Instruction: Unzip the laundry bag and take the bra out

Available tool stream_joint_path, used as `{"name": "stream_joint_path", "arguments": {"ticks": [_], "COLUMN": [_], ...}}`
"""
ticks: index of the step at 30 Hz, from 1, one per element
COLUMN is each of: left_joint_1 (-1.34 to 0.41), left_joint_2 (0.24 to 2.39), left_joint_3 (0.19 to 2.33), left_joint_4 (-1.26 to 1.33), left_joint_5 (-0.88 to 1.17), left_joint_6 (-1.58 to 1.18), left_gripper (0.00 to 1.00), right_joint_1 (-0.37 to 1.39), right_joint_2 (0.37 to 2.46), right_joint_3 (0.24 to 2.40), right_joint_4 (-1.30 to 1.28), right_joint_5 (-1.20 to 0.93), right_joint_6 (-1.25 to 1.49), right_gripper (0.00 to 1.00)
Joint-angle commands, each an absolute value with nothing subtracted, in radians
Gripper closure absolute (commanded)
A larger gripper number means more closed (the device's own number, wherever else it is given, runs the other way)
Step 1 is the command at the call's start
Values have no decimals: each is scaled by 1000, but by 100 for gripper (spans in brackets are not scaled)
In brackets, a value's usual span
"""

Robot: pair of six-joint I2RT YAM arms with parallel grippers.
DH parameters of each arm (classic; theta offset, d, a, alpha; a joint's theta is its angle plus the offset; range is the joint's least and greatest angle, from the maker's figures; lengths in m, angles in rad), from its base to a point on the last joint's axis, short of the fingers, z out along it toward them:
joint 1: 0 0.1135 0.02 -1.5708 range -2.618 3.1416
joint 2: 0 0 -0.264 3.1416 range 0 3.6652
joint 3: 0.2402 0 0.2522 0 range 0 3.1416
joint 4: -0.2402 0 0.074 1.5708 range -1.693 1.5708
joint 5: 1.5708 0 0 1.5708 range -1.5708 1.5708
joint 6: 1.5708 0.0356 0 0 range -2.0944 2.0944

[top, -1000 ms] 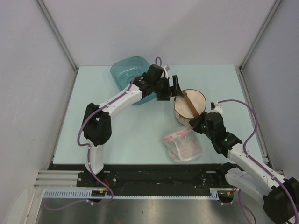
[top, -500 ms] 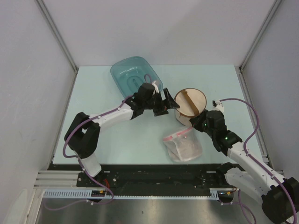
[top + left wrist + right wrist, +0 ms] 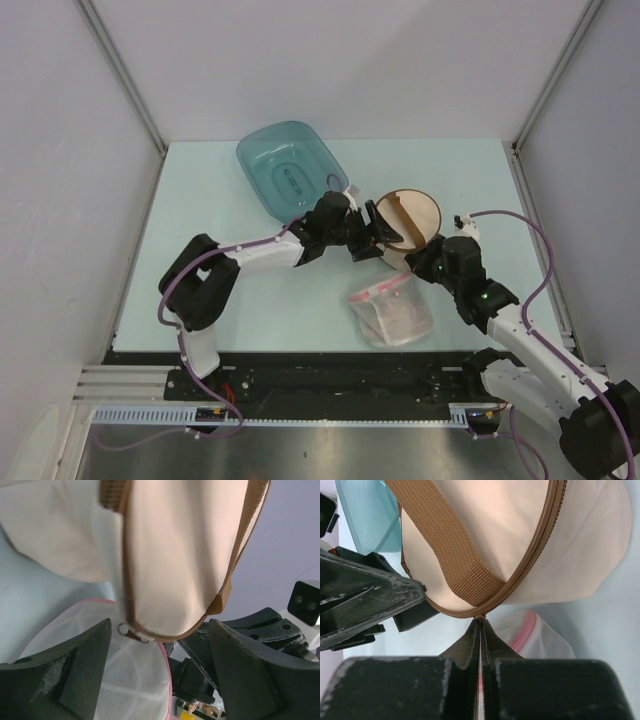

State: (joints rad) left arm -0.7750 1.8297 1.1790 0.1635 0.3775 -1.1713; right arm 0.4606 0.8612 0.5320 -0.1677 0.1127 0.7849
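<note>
The right claw (image 3: 480, 621) is pinching shut on the laundry bag (image 3: 410, 218) to steady it while the left claw (image 3: 159, 627), gaping empty, is seemingly lining up on the zip pull (image 3: 131, 632)

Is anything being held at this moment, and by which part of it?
The right pincer is shut on the laundry bag, pinching a spot on its brown zipped rim. The left pincer is open around the bag's edge, holding nothing.

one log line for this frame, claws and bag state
left claw open at laundry bag edge | right claw shut, tips on zip seam | zip looks closed | bra not in view
</note>
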Motion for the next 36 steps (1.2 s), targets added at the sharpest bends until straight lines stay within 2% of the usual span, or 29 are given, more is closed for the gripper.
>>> {"name": "stream_joint_path", "arguments": {"ticks": [1,2,3,5,6,8,9,10,16,23,28,35,36], "left_joint_1": [-810,-810,-811,-811,-813,-813,-811,-808,-756,-715,-712,-687,-684], "left_joint_2": [1885,1893,1901,1907,1902,1873,1861,1847,1807,1813,1874,1939,1937], "left_joint_3": [1253,1268,1275,1317,1336,1347,1344,1341,1393,1497,1652,1838,1845], "left_joint_4": [232,227,221,140,93,8,8,-41,-149,-219,-403,-544,-564], "left_joint_5": [388,391,385,364,326,293,270,261,294,395,364,357,353], "left_joint_6": [-1213,-1218,-1219,-1194,-1178,-1142,-1128,-1112,-993,-806,-663,-546,-534], "left_gripper": [25,31,44,54,67,83,94,100,100,100,100,99,100], "right_joint_1": [457,457,457,457,456,456,453,442,298,55,95,186,186], "right_joint_2": [850,842,827,813,805,804,804,804,738,779,703,664,676], "right_joint_3": [577,575,575,577,583,600,626,635,660,661,660,660,682], "right_joint_4": [-198,-207,-213,-235,-242,-299,-363,-394,-499,-497,-437,-543,-557], "right_joint_5": [112,115,118,118,121,123,153,173,183,39,-74,23,50], "right_joint_6": [766,762,755,747,724,684,648,631,543,498,523,477,503], "right_gripper": [100,100,100,100,100,100,100,100,100,100,100,100,97]}}
